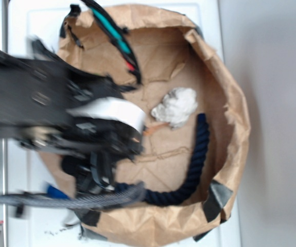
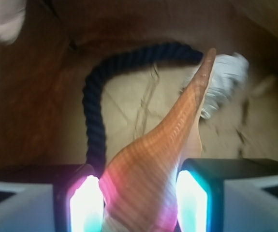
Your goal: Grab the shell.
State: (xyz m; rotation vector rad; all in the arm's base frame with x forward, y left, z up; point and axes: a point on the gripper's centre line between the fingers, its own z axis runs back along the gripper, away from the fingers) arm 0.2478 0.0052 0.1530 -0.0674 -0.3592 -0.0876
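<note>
Exterior view is motion-blurred: the arm is a dark smear covering the near-left part of the paper bag (image 1: pixel 230 92), and the end effector (image 1: pixel 132 139) itself can't be made out cleanly there; only a small orange tip of the shell (image 1: pixel 150 130) pokes out past it. In the wrist view the base of the shell (image 2: pixel 148 179) is cut off by the lower frame edge, and the glowing fingers (image 2: pixel 86 203) wash its lower ribs pink. End effector (image 2: pixel 139 205) is closed narrow on the shell, one finger against each side, the pointed tip sticking out straight ahead and slightly right. One shell. One navy rope (image 2: pixel 94 104), curving from behind the left finger's tip up and across to the shell tip, where it ends; in the exterior view its other end (image 1: pixel 189 180) runs under the blurred arm. One white paper wad (image 2: pixel 223 79), ahead and right of the tip, partly hidden behind it; touching or not, can't tell. Bag sits on a white bench (image 1: pixel 39 15).
</note>
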